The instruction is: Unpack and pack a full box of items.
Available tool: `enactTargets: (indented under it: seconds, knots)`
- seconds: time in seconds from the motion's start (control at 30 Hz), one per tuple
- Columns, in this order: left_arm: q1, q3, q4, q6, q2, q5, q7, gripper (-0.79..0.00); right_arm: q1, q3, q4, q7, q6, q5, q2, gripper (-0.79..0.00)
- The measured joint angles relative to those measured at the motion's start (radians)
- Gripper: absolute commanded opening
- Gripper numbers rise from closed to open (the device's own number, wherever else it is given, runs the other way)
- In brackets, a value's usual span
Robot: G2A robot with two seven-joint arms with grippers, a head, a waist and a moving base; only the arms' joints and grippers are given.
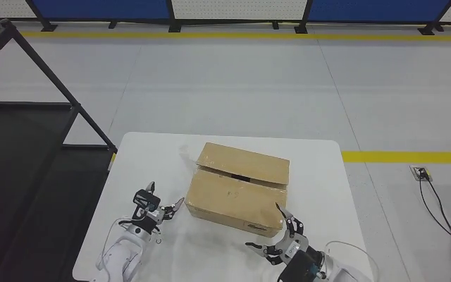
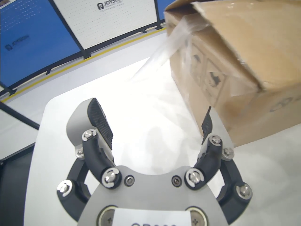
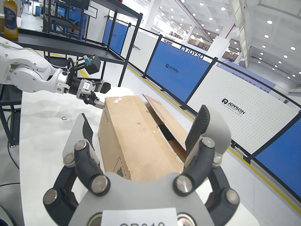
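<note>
A brown cardboard box (image 1: 236,189) lies in the middle of the white table (image 1: 310,158), its top flaps nearly closed with a dark slit between them. Loose clear tape (image 2: 164,48) hangs off one end. My left gripper (image 1: 162,199) is open at the box's left end, one fingertip close to the box corner (image 2: 208,121). My right gripper (image 1: 271,229) is open at the box's near right corner, its fingers straddling the box end (image 3: 141,142). The left gripper (image 3: 96,95) also appears at the box's far end in the right wrist view.
A black metal rack (image 1: 42,141) stands left of the table, with a bottle (image 3: 9,17) on a dark shelf. Blue and white panel fencing (image 1: 239,8) lines the back. Bare table surface lies in front of and behind the box.
</note>
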Motion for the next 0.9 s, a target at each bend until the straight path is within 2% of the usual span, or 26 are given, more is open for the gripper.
enactTargets:
  seconds: [0.13,0.23,0.6,0.67,0.9]
  knots:
    - [-0.036,-0.015,0.050,0.103,-0.006,-0.034,-0.030,0.000,-0.006,0.001,-0.011,-0.001,0.003,-0.005,0.003,0.000]
    - [-0.071,-0.020,0.095,0.141,-0.011,-0.051,-0.076,0.000,-0.013,0.004,-0.028,-0.001,0.004,-0.014,0.006,0.000]
    - [-0.093,-0.017,0.118,0.166,-0.013,-0.059,-0.108,0.000,-0.016,0.003,-0.041,0.003,-0.010,-0.044,0.009,0.000]
    - [-0.129,0.004,0.146,0.150,-0.017,-0.047,-0.111,0.000,-0.016,0.002,-0.046,0.014,-0.004,-0.035,0.009,0.000]
    - [-0.277,0.082,0.305,0.045,-0.026,0.035,-0.007,0.000,-0.037,0.017,-0.067,0.003,0.014,-0.018,0.014,0.000]
